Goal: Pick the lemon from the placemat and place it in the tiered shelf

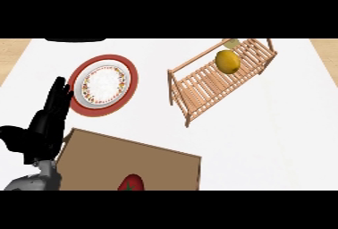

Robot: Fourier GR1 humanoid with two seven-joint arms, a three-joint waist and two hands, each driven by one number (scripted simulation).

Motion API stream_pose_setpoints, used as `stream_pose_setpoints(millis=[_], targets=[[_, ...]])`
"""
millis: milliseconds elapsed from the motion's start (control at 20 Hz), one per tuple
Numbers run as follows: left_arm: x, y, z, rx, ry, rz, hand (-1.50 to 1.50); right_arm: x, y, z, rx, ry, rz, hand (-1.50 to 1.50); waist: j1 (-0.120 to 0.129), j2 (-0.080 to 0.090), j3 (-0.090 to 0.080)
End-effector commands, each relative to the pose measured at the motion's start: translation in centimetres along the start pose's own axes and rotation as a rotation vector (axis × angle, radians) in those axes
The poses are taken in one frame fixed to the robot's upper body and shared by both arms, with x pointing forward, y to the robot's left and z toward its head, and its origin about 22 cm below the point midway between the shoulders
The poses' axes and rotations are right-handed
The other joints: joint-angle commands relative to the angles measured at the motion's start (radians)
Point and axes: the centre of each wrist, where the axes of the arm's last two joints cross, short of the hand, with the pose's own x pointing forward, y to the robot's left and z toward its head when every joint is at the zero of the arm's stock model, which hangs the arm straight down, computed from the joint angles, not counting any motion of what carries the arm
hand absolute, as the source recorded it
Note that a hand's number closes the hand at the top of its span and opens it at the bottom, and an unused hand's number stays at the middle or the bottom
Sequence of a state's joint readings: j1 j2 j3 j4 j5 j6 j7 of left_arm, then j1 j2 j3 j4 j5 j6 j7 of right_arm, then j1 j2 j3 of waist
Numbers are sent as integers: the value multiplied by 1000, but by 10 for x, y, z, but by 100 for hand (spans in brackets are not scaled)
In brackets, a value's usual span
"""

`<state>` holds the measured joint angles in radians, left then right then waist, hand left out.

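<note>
We noted the lemon (227,61) lying in the tiered shelf (198,91), toward the counter's (271,134) far right corner. Placing looked done. The left hand (48,117) rested at the left edge, fingers straight, released. Next we expected only staying clear.

one head view, looking steeply down, counter (264,134) filling frame

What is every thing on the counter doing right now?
Yellow round lemon: lying in the wooden slatted tiered shelf, not held.
Shelf: standing on the white counter.
Red-rimmed round plate: flat, untouched.
Brown rectangular placemat: flat, carrying a red fruit.
Black left hand: open, resting, holding nothing.
</note>
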<state>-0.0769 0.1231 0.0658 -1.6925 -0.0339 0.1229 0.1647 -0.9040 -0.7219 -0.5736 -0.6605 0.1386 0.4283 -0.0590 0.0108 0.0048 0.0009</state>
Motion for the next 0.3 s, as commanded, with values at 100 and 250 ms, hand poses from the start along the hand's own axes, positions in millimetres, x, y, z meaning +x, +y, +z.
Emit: stream_pose_setpoints(millis=[100,250], targets=[[14,6,5,-7,-28,2,0,-22,-34,17,27,-11,-16,-150,12,2,0],[14,-12,-15,-2,-16,1,0,-11,-58,24,45,-26,-28,-150,7,3,0]])
